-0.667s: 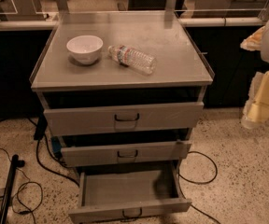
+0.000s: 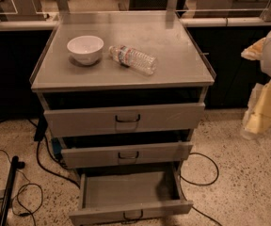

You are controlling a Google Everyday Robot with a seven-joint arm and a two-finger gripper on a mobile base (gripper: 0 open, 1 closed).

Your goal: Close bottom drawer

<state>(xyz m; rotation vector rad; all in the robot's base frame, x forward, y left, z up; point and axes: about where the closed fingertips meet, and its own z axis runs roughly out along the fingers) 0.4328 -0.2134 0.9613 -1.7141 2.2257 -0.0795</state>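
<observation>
The bottom drawer (image 2: pixel 131 213) is the lowest of three grey drawers in a metal cabinet. It is pulled far out, and its shallow tray (image 2: pixel 128 189) is bare inside. A small dark handle (image 2: pixel 133 215) sits at the centre of its slim front panel. My gripper (image 2: pixel 257 119) hangs at the right edge of the camera view, beside the cabinet and higher than the cabinet top. It is well apart from the bottom drawer and touches nothing.
The middle drawer (image 2: pixel 126 154) and the top drawer (image 2: pixel 126 119) stick out a little. A white bowl (image 2: pixel 85 48) and a lying plastic bottle (image 2: pixel 133 59) rest on the cabinet top (image 2: pixel 173 65). Black cables (image 2: pixel 201 173) run over the speckled floor on both sides. A dark pole (image 2: pixel 6 192) lies at the left.
</observation>
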